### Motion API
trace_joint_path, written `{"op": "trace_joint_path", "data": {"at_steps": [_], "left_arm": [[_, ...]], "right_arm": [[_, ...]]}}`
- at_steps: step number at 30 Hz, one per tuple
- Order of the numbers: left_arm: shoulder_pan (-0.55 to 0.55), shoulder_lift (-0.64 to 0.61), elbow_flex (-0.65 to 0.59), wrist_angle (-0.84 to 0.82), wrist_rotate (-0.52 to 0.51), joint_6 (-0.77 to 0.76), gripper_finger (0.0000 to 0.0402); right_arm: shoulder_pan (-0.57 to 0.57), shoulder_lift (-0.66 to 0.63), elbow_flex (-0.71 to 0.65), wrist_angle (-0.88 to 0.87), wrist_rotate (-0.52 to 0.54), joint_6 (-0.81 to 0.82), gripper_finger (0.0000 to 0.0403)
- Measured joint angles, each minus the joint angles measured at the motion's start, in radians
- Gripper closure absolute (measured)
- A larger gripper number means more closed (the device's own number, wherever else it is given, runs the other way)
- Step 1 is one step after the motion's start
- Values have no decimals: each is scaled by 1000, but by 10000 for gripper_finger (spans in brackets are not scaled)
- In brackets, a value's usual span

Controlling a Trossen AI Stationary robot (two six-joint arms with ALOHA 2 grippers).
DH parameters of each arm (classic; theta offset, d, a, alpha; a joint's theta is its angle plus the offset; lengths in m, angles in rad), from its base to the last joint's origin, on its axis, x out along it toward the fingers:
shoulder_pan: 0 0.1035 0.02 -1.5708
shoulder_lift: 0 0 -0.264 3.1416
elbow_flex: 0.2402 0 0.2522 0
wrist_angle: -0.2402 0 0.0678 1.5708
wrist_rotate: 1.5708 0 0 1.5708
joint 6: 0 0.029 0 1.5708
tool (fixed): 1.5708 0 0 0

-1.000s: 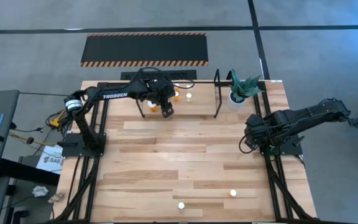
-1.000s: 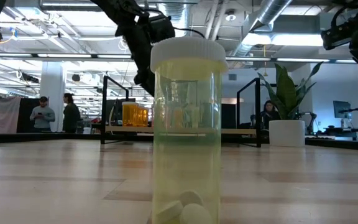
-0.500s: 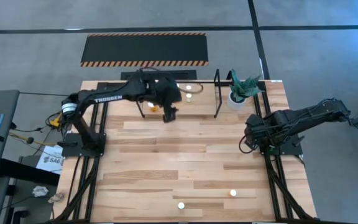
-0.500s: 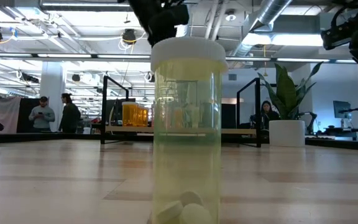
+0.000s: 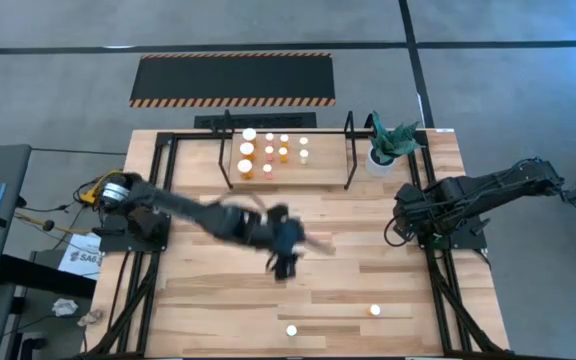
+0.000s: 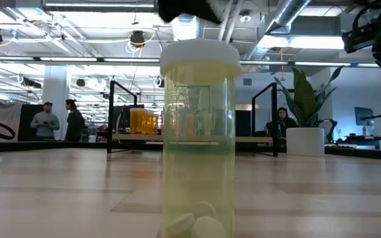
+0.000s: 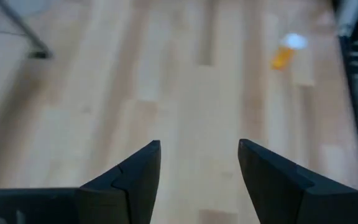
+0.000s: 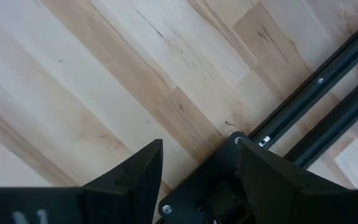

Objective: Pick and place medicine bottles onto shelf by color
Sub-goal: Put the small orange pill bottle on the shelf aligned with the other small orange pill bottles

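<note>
Bottles (image 5: 268,153) on shelf (image 5: 348,150) — no legible writing, left fingers (image 7: 138,177) apart, empty, right fingers (image 8: 135,177) apart.

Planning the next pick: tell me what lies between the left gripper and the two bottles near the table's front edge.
Only bare wood: the high view shows nothing between the left gripper and the two bottles.

The pale wood-plank surface (image 5: 218,300) carries a low black metal-bar shelf (image 5: 230,160) at its far edge — beside it, a white pot with a green plant (image 5: 380,156). Two white-capped medicine bottles (image 5: 291,330) stand near the front edge.
</note>
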Motion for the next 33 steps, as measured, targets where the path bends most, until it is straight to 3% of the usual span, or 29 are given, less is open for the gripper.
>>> {"op": "trace_joint_path", "data": {"at_steps": [3, 13, 18, 22, 25, 33], "left_arm": [[-100, 40, 2, 61, -48, -74, 200], [-292, 196, 1, 225, -31, -182, 200], [-279, 196, 2, 329, -57, -183, 200], [-247, 230, 3, 405, 69, -162, 192], [-236, 269, 12, 497, 99, -82, 178], [-234, 292, 78, 525, 74, 12, 180]], "right_arm": [[0, 2, 1, 2, 0, 0, 178], [0, 26, 2, 1, 0, 0, 178], [0, 37, 1, 2, 0, 0, 178], [0, 48, 1, 2, 0, 0, 178], [0, 60, 1, 0, 0, -1, 178], [0, 98, 1, 1, 0, -1, 178]]}}
